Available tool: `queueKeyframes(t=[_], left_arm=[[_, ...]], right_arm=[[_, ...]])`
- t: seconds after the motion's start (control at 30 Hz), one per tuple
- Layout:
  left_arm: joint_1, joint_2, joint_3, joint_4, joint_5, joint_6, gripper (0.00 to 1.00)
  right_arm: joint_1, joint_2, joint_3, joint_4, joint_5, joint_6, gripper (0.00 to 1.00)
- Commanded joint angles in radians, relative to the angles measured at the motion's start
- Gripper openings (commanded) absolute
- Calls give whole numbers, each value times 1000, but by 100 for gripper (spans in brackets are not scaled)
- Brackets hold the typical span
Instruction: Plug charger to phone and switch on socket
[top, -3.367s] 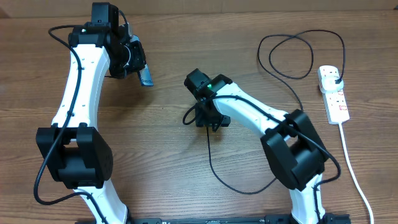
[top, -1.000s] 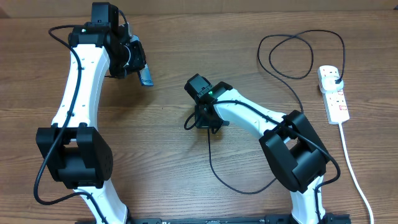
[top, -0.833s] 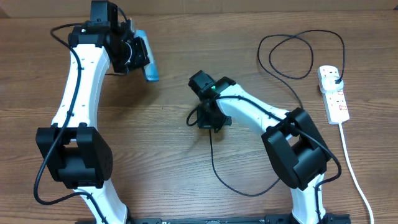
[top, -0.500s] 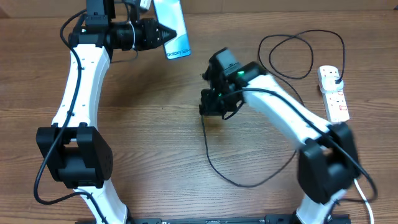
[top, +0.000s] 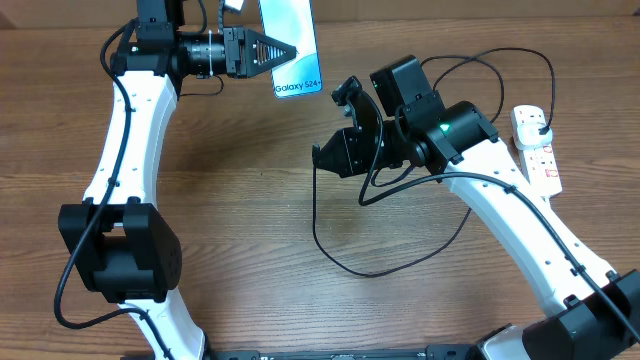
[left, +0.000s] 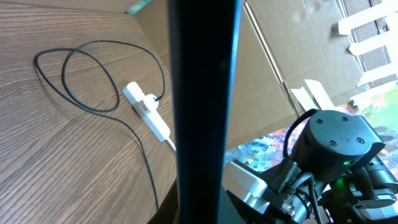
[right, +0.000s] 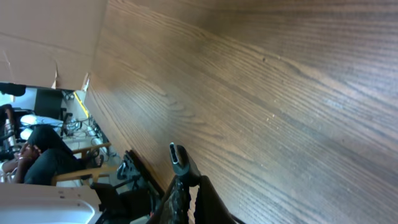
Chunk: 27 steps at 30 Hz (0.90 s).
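My left gripper (top: 280, 50) is shut on the phone (top: 297, 40) and holds it above the table's far edge, screen up, with the "Galaxy S24" text at the near end. In the left wrist view the phone (left: 202, 93) is a dark upright bar seen edge-on. My right gripper (top: 330, 148), raised just right of the phone and apart from it, is shut on the charger's connector tip (right: 179, 159). The thin black charger cable (top: 360, 270) hangs from it in a loop. The white socket (top: 537, 152) lies at the right with the charger's white plug in it.
More charger cable coils on the wooden table (top: 240, 220) left of the socket, at the coil (top: 470, 90). A thick white cord (top: 565, 260) runs from the socket toward the front right edge. Brown cardboard lines the table's far side.
My left arm lifted the phone and swung it right, screen now facing up. My right arm rose off the table with the connector and moved back, dragging the cable.
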Motion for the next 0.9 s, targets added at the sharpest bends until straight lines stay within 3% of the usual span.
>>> queueKeyframes(t=[0.0,0.13,0.37,0.43,0.47,0.53,0.57,0.87], left_arm=[[11,-13,16,7,35,0,4],[11,-13,16,-13,-64,-2,4],[11,-13,16,-81,-182,-10,4],[11,-13,16,-83,-193,-10,4],[11,-13,16,-83,-217,-11,4],[11,-13,16,-84,-245,-11,4],[11,-13,16,-90,-264,-15,4],[11,-13,16,-110,-269,-14,4]], right_arm=[[1,-25,26,-32,11,-10,4],[66,-22,-54,-158,170,-92,4],[114,-22,-435,5,196,-23,4],[114,-22,-451,9,196,-22,14],[116,-22,-451,22,196,-11,40],[122,-21,-451,50,208,21,69],[134,-15,-451,73,236,31,75],[329,210,-431,87,497,34,73]])
